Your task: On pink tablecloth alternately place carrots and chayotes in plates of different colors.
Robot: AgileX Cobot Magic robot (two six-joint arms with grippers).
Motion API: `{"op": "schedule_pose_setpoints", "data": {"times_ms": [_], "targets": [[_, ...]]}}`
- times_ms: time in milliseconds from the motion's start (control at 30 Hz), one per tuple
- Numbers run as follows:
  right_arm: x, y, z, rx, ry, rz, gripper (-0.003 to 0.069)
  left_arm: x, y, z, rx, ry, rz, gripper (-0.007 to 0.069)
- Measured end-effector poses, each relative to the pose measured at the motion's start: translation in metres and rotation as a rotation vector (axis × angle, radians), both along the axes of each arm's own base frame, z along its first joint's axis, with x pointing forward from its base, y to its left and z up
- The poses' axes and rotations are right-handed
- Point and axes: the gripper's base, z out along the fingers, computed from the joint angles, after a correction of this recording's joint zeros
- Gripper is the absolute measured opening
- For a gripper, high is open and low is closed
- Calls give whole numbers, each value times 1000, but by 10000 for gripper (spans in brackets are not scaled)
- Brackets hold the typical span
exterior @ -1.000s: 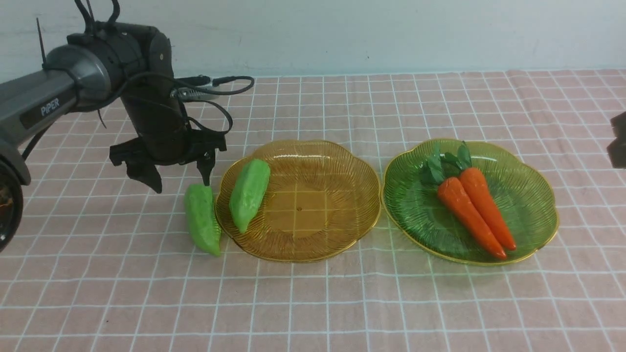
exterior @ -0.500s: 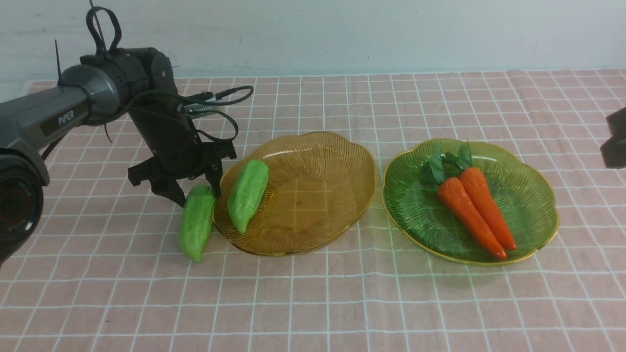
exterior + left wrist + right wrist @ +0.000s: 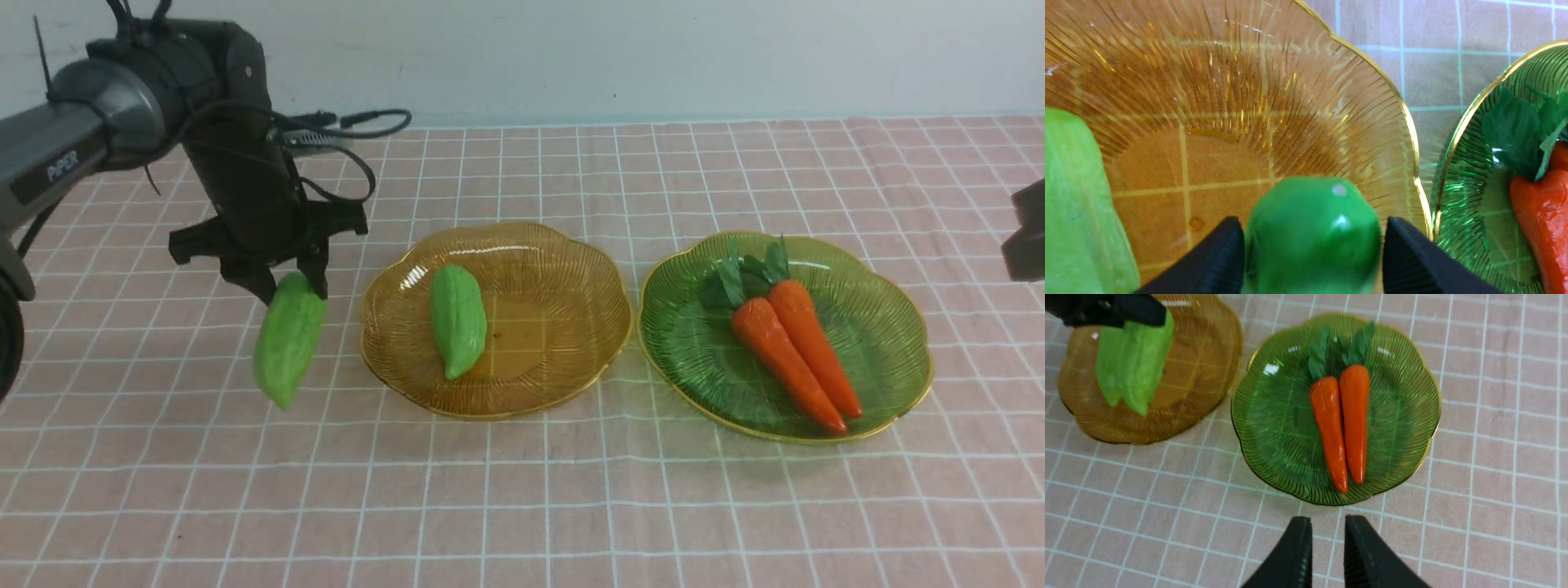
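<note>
Your left gripper [image 3: 291,282] is closed on the blunt upper end of a matte light-green, bumpy toy vegetable, the lifted chayote [image 3: 286,343]. In the left wrist view both black fingers [image 3: 1220,257] press against its sides. The lifted chayote hangs in the air, a little tilted, with its pointed end down. It is above the dusty-pink fabric tablecloth [image 3: 522,506] with the thin white grid. It is over the translucent, ribbed, gold-rimmed amber plate [image 3: 563,343] and does not touch it.

The second chayote [image 3: 457,320], of the same kind, lies inside the amber plate, left of the middle, with its point toward the robot.

The green plate [image 3: 882,343], of the same ribbed translucent plastic, stands just beside the amber plate on its right. Whether the two rims touch, I cannot tell. In it the two glossy orange toy carrots [image 3: 788,347] with dark green leaves lie side by side and touch each other. Their leaves are at the far side and their tips point toward the robot.

Your right gripper [image 3: 1327,528] holds nothing. Its jaws stand narrow, with only a small gap between them, and it stays apart from the green plate. In the front view you see only a dark piece of it at the right edge.
</note>
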Motion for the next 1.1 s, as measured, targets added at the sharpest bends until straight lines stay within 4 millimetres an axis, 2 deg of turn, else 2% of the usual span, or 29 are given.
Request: {"op": "schedule_pose_setpoints", "data": {"times_ms": [133,233,300,333,400,500,633,800,1100], "targets": [[-53,-6,-1,9,-100,2,108,1,2,1,2,0,2,441],[-100,-10,-28,10,-153,5,104,2,4,5,6,-6,-7,441],[-118,-12,-53,-6,-209,27,78,2,4,11,11,-14,-25,436],[-120,-12,-69,-16,-264,39,48,3,5,15,15,-20,-37,426],[-121,-12,-88,-26,-365,53,11,2,5,22,29,-33,-73,375],[-106,-11,-118,12,-490,26,-13,1,6,31,56,-43,-136,213],[-93,-12,-131,45,-602,-23,-15,-4,7,43,94,-37,-225,28],[-90,-12,-138,56,-602,-32,-15,-8,8,65,118,-78,-296,-3],[-89,-12,-145,56,-576,-32,-15,-12,10,117,112,-251,-338,-3]]}}
